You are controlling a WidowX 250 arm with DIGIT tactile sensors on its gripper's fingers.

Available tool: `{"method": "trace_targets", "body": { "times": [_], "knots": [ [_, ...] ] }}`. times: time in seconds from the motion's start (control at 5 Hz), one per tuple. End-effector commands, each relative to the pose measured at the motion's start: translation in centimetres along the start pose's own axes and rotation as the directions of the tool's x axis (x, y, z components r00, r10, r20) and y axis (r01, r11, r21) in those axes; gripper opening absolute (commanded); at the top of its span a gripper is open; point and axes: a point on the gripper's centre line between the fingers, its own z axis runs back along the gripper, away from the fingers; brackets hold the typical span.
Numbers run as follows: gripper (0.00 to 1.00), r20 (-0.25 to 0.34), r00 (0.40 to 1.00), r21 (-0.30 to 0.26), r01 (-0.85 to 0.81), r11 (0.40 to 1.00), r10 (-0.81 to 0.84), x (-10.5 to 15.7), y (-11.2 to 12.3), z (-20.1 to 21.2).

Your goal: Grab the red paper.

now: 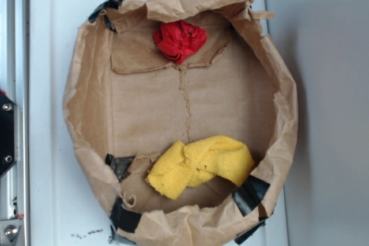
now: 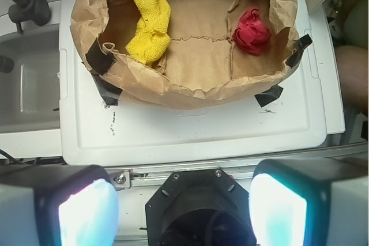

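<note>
The red paper [image 1: 180, 41] is a small crumpled ball lying inside the brown paper bag [image 1: 86, 90], near its far wall. In the wrist view the red paper [image 2: 252, 30] sits at the bag's right side, far ahead of my gripper [image 2: 183, 208]. My gripper is open, its two pale pads [image 2: 86, 214] wide apart with nothing between them. It hovers over the black robot base, outside the brown paper bag [image 2: 190, 87]. The gripper does not show in the exterior view.
A folded fluffy yellow cloth [image 1: 199, 165] lies in the bag opposite the red paper, also seen as the yellow cloth [image 2: 150, 24]. The bag stands on a white lid [image 2: 190, 131], held with black tape [image 1: 251, 194]. A sink [image 2: 29, 84] lies to the left.
</note>
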Motion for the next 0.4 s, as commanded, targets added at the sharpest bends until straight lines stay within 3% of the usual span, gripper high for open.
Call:
{"method": "trace_targets", "body": {
  "times": [0.0,0.2],
  "knots": [
    [1.0,0.0,1.0,0.0,0.0,1.0,0.0,0.0,0.0,0.0],
    [1.0,0.009,1.0,-0.02,-0.012,1.0,0.012,1.4,-1.3,-0.4]
  ]
}}
